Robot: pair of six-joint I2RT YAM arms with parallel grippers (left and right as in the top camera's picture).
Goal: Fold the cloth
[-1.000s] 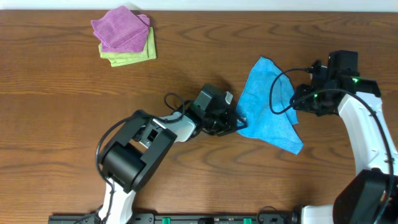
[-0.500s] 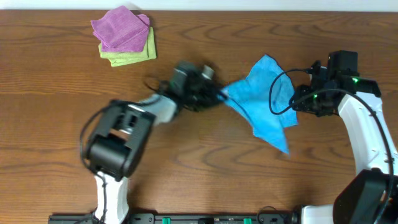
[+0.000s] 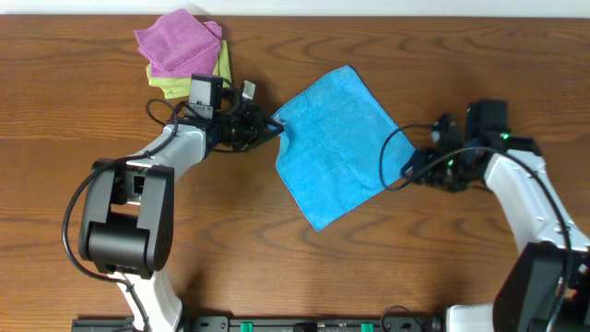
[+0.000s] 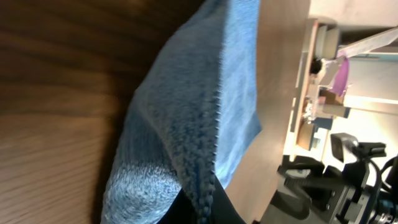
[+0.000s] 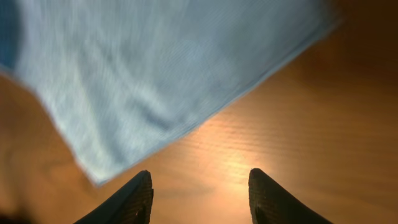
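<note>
The sky-blue cloth lies spread open as a tilted square in the middle of the table. My left gripper is shut on its left corner, and the left wrist view shows the cloth's stitched edge pinched between the fingers. My right gripper is open and empty just right of the cloth's right corner. In the right wrist view the cloth lies ahead of the open fingers, apart from them. The white tag is not visible.
A folded purple cloth sits on a folded light green cloth at the back left, close behind my left arm. The table's far edge runs along the top.
My left gripper has pulled the cloth's corner left and back across the table, spreading the cloth flat. My right gripper has shifted slightly forward and left.
</note>
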